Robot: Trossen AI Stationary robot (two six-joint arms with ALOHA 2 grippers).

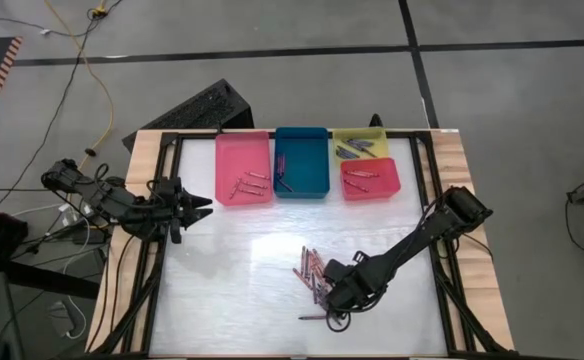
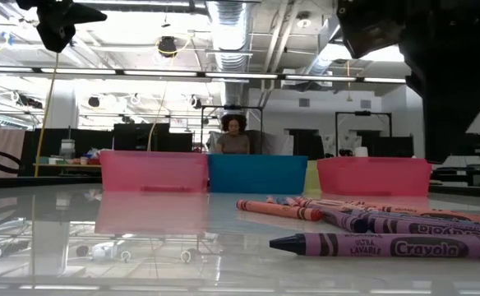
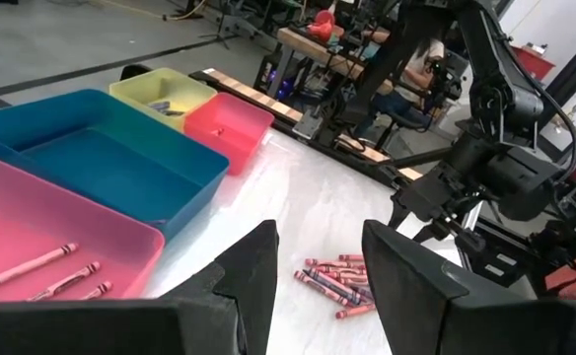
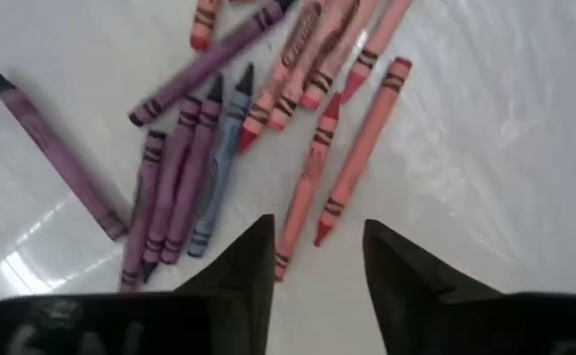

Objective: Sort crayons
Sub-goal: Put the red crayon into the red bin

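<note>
In the high view's lower middle, the right gripper (image 1: 334, 296) is hovering low over the loose crayons (image 1: 312, 272), its fingers (image 4: 244, 261) parted with nothing between them; the pile is lying just ahead of the tips, and one purple crayon (image 1: 312, 316) is lying apart, possibly touching nothing. Farther up at the left edge, the left gripper (image 1: 200, 208) is waiting open and empty. Along the top, crayons are resting in the pink tray (image 1: 242, 145), teal tray (image 1: 303, 185), yellow tray (image 1: 357, 135) and red tray (image 1: 372, 190).
</note>
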